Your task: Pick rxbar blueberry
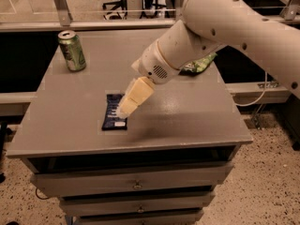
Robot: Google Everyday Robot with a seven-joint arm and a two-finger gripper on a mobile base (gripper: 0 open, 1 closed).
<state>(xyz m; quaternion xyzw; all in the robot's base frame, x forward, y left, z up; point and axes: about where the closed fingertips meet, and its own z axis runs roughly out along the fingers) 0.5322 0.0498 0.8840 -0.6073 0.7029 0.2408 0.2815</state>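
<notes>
The rxbar blueberry (pixel 112 116) lies flat on the grey cabinet top (pixel 187 111), left of centre, a dark navy wrapper with white text and a white patch at its near end. My gripper (pixel 123 109) points down and left from the white arm, its cream fingers right over the bar's right edge, partly covering it. It does not touch the bar.
A green soda can (pixel 71 50) stands upright at the back left corner. A green chip bag (pixel 199 63) lies at the back right, mostly hidden behind my arm. The cabinet has drawers below its front edge (pixel 136 186). A rail runs behind the top.
</notes>
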